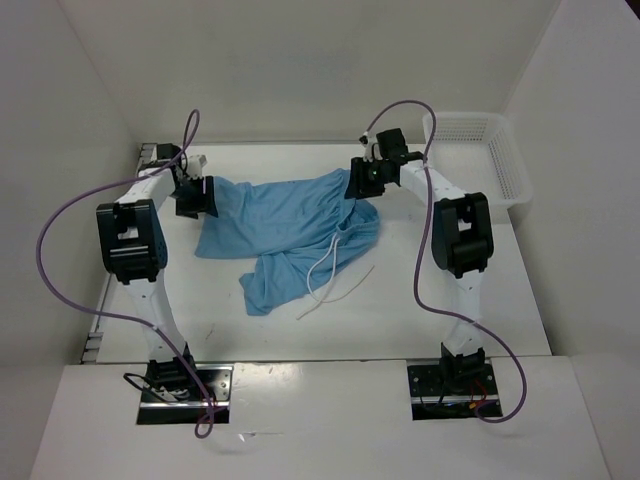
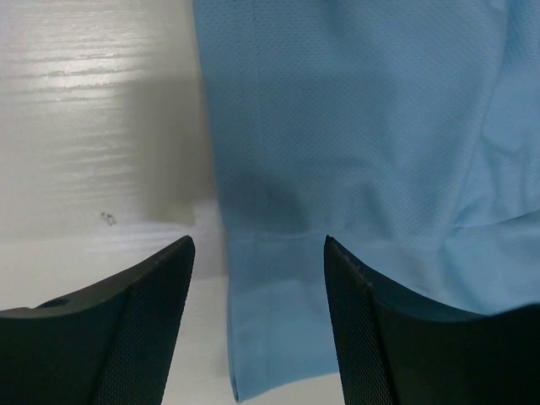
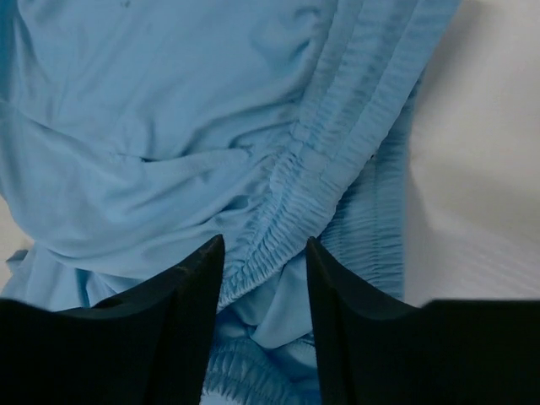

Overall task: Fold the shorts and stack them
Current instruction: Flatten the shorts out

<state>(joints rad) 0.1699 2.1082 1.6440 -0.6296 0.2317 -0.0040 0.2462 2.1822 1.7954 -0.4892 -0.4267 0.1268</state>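
Top external view shows the shorts rumpled between the arms, left gripper and right gripper parted and holding nothing, so each should pinch hem and waistband squarely before pulling flat.

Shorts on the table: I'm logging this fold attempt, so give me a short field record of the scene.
shorts: light blue, spread crumpled, unfolded
drawstring: white, trailing loose onto the table
left gripper: open, over the fabric's edge
right gripper: jaws apart around the waistband; grip unclear
basket: white mesh, far right, apart from shorts
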